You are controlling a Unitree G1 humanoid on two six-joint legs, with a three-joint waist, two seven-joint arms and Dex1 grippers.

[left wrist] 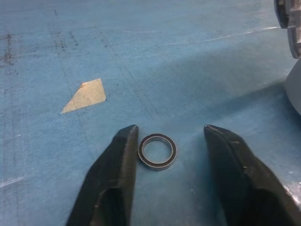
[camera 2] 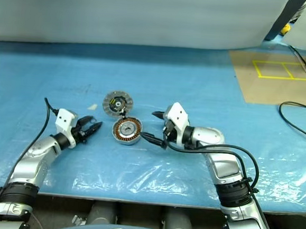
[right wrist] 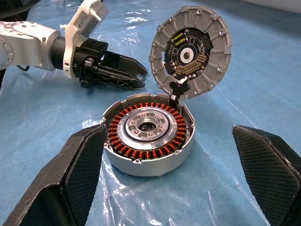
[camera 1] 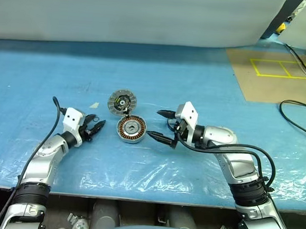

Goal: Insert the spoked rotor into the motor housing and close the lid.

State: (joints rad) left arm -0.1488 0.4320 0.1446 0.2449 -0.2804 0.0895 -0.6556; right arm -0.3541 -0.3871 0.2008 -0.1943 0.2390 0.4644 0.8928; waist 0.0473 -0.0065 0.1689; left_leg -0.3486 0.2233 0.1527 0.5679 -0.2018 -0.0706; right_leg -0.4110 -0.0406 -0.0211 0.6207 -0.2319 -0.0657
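Two silver metal robot arms with black two-finger grippers

The left arm (camera 1: pixel 43 161), at the lower left, has smooth silver shells, a ribbed black joint collar, a white block-shaped wrist housing and a thin black cable looping alongside. The right arm (camera 1: pixel 239 164), at the lower right, matches, with thicker black cables arching over its forearm. The tapered fingers (right wrist: pixel 77 179) have a fine textured inner face.

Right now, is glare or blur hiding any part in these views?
Right wrist view: sharp; sheen on the plastic sheet beside the motor housing hides nothing. Left wrist view: the small ring is crisp; the grey edge is soft. Head views: wrinkle glare along the near table edge.
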